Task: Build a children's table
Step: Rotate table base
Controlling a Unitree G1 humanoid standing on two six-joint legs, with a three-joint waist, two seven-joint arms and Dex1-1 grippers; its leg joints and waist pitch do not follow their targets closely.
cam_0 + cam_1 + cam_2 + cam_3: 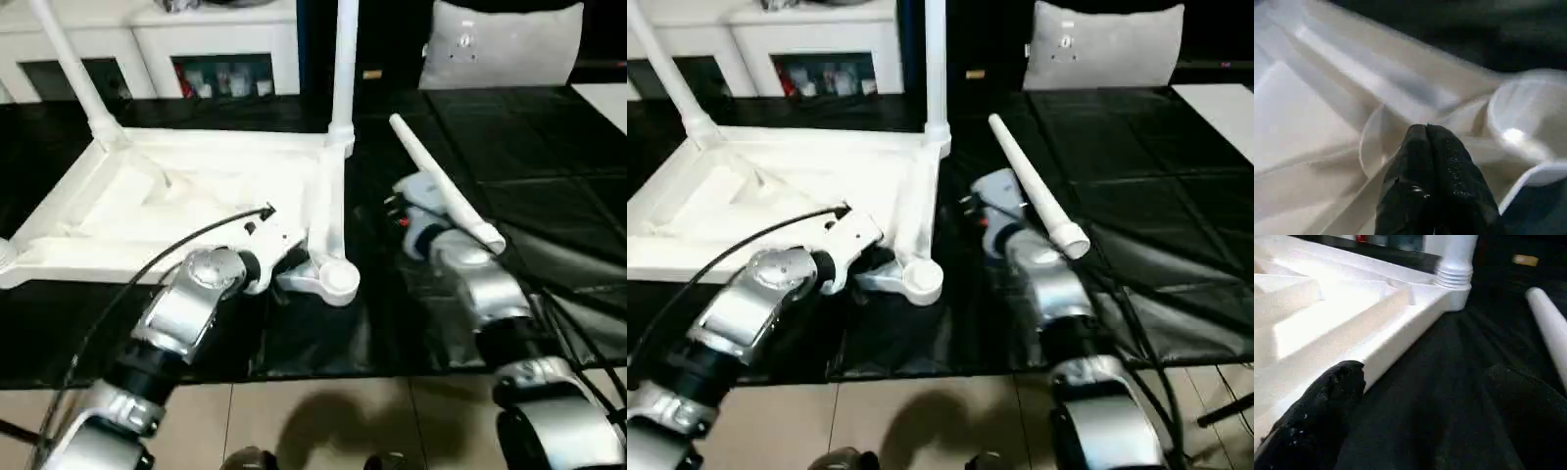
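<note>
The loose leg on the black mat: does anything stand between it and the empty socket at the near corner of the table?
Nothing lies on the mat between the loose leg and the empty socket. The open right gripper sits beside the leg, and the shut left gripper hovers close to the socket, which may crowd the insertion.

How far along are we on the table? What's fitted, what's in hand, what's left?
Done: the tabletop lies underside up with two legs standing in its far corners, one at far left, one at far right. In hand: nothing is gripped; the left pincer is shut by the empty near-right socket, and the right pincer is open. Left: the loose leg lying on the mat beside the right gripper, then the other near corner.
</note>
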